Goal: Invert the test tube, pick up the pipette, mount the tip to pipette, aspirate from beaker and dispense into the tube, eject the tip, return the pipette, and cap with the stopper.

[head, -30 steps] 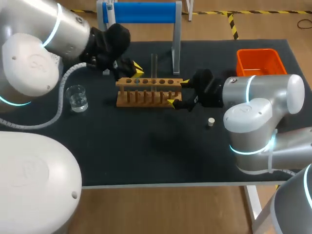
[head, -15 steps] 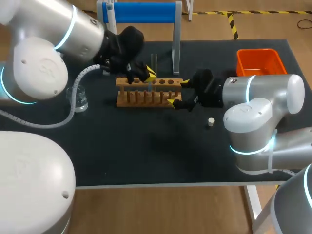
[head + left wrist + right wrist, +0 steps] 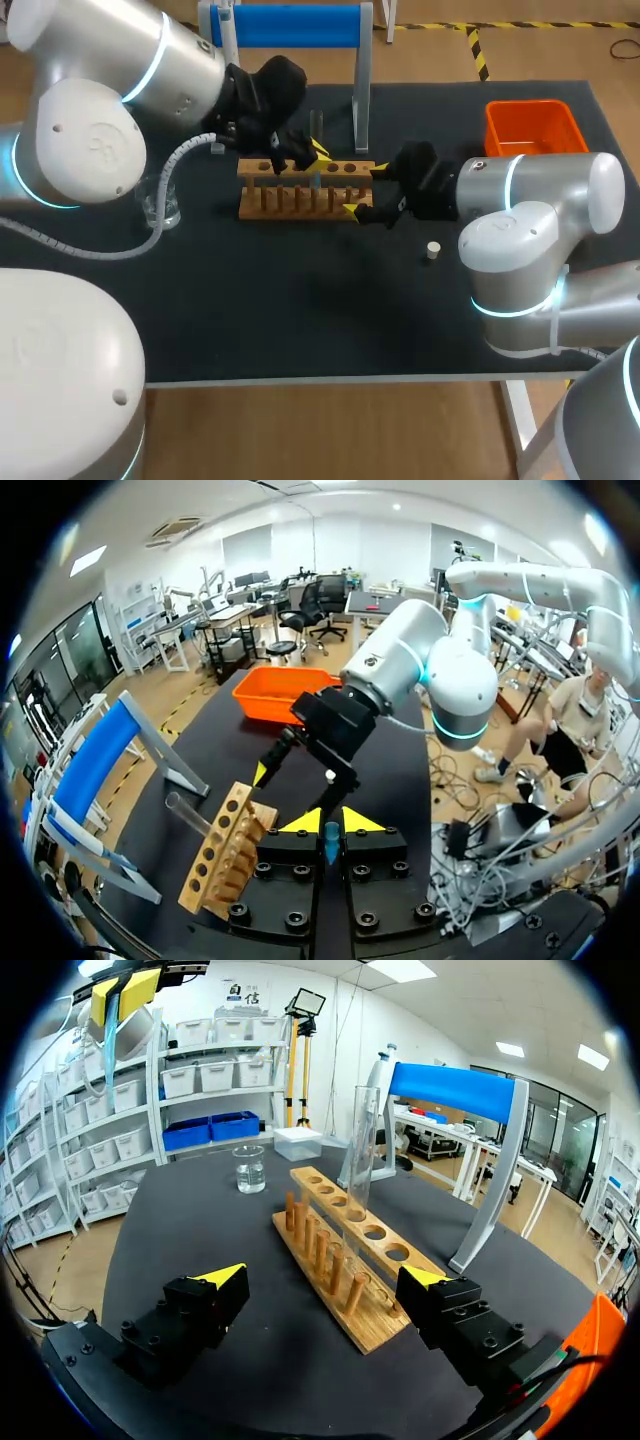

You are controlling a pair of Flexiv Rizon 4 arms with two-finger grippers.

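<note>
The test tube [image 3: 316, 128] stands upright in a middle hole of the wooden rack [image 3: 300, 192] at the far side of the black table [image 3: 300, 300]. Our left gripper [image 3: 305, 155] hovers over the rack just beside the tube. Its yellow-tipped fingers are drawn almost together, and they hold a thin blue item in the narrow gap. Our right gripper [image 3: 365, 190] is at the rack's right end. Its fingers are spread wide to either side of that end and grip nothing. A glass beaker [image 3: 160, 208] stands left of the rack. A small stopper [image 3: 433, 250] lies to the right, and an orange bin [image 3: 532, 125] sits in the far right corner.
</note>
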